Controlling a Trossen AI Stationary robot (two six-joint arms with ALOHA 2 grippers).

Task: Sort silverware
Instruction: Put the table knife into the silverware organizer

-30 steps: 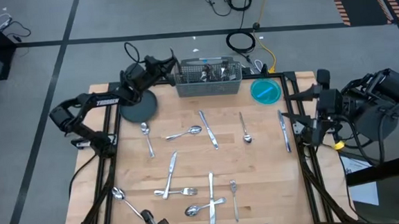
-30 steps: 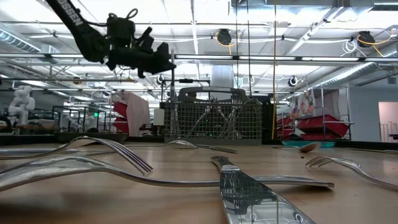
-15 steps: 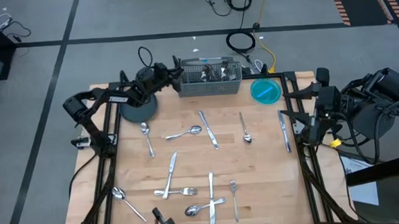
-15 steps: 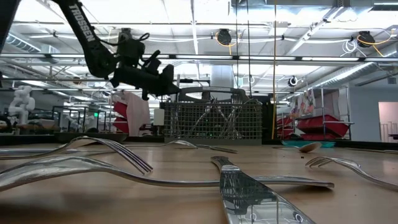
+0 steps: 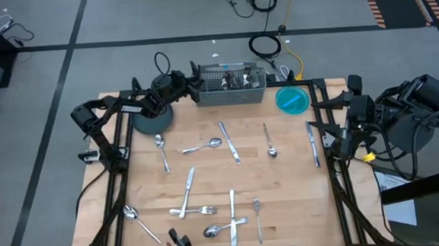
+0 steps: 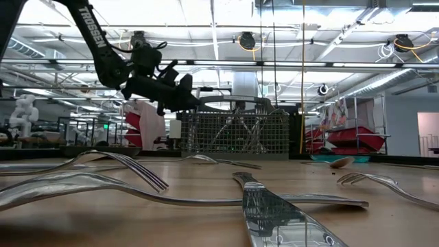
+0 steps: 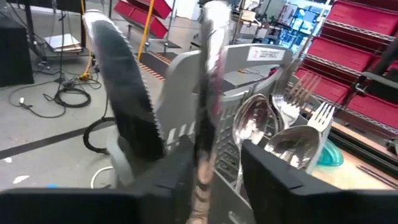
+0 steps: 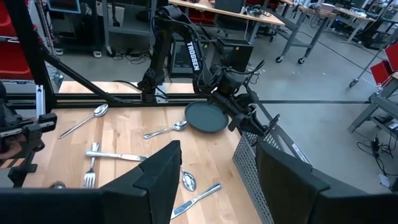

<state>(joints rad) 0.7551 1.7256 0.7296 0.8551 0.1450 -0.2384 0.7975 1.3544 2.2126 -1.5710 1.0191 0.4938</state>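
The worktop [image 5: 284,172] is carrying scattered silverware [image 5: 222,142] around its centre and toward six o'clock. At twelve o'clock, the left tool [image 5: 194,84] is hovering over the caddy [image 5: 230,96], jaws parted around a blurred, possibly slipping knife [image 7: 206,106]. The right tool [image 5: 348,134] is waiting parted at three o'clock.

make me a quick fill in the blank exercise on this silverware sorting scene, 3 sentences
1. The left gripper hovers at the left end of the wire-mesh ____.
2. The blue bowl sits just to the ____ of the caddy in the high view.
3. The dark round plate lies under the ____ arm.

Missing words: caddy; right; left
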